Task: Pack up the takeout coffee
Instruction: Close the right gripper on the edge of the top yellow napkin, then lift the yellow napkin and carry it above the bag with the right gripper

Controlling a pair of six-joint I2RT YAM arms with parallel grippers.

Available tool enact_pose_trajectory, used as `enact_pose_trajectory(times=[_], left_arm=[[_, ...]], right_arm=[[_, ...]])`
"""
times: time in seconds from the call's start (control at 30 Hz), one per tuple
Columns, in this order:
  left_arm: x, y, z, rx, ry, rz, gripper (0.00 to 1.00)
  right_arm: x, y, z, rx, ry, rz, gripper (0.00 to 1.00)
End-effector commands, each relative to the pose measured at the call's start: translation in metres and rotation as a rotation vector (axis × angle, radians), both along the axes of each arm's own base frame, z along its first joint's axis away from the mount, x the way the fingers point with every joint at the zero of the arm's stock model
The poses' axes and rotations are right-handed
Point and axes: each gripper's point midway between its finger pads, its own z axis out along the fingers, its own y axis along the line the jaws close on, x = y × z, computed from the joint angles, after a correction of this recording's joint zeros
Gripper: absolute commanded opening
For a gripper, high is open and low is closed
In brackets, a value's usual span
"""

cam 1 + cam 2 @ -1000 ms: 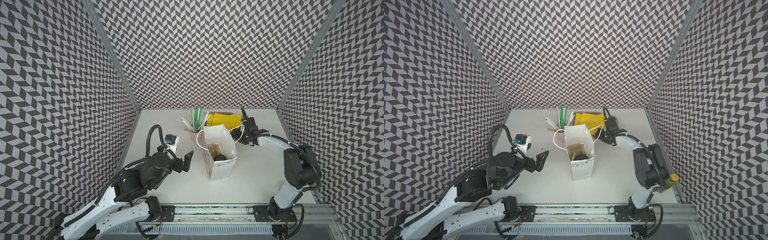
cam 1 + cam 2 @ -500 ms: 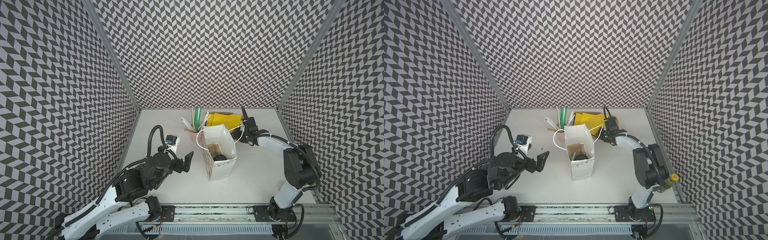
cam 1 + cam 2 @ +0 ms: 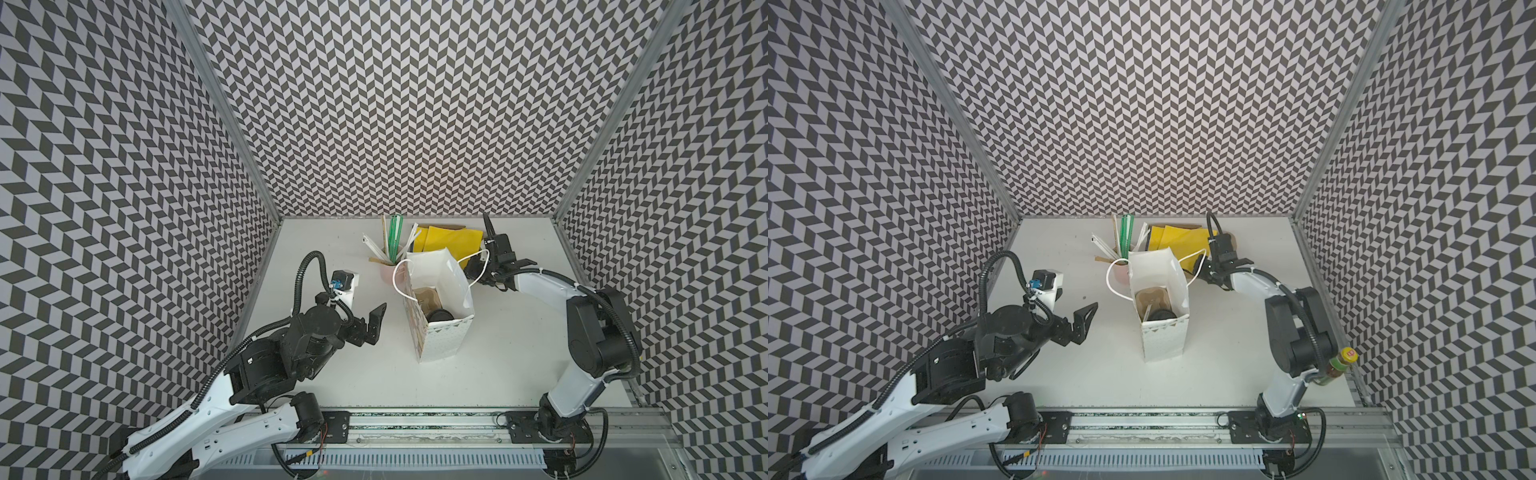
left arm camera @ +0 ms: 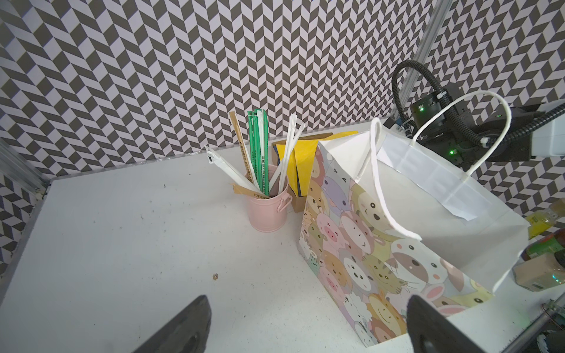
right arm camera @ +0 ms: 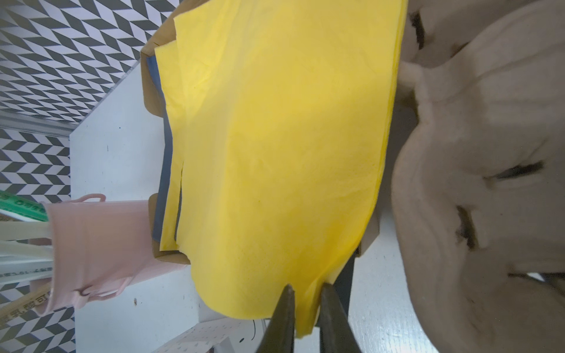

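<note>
The takeout coffee shows only as a round black lid deep inside the upright white paper bag with cartoon animals on its side. My left gripper hangs open and empty to the left of the bag. Behind the bag, my right gripper is shut on the hanging edge of a yellow napkin from the stack.
A small pink cup with straws stands behind the bag's left corner. Beside the napkins lies a beige moulded pulp piece. Bottles stand at the table's right edge. The bag's white handles stick up.
The right gripper's jaws have closed onto the yellow napkin's edge. Both arms and the bag have hardly moved.
</note>
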Motion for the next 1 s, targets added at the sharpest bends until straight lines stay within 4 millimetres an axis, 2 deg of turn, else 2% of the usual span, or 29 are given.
enact_pose_trajectory(times=[0.0,0.17,0.27,0.53,0.6,0.77,0.97], left_arm=[[0.000,0.004,-0.001,-0.015,0.001,0.019,1.00],[0.000,0.004,-0.003,-0.015,0.005,0.017,1.00],[0.000,0.003,-0.002,-0.018,0.003,0.017,1.00],[0.000,0.004,-0.002,-0.019,0.000,0.019,1.00],[0.000,0.005,-0.001,-0.022,-0.003,0.022,1.00],[0.001,0.010,0.006,-0.044,-0.026,0.040,1.00],[0.002,0.010,0.010,-0.059,-0.042,0.044,1.00]], right_arm=[[0.008,0.003,0.001,0.016,-0.027,0.004,0.18],[0.010,0.001,0.001,0.012,-0.030,-0.002,0.15],[0.012,-0.001,0.008,0.006,-0.048,-0.012,0.01],[0.014,-0.003,0.023,-0.009,-0.072,-0.016,0.00],[0.015,0.000,0.039,0.010,-0.104,-0.001,0.00],[0.016,0.002,0.095,0.043,-0.214,0.015,0.00],[0.014,-0.002,0.140,0.021,-0.291,0.017,0.00]])
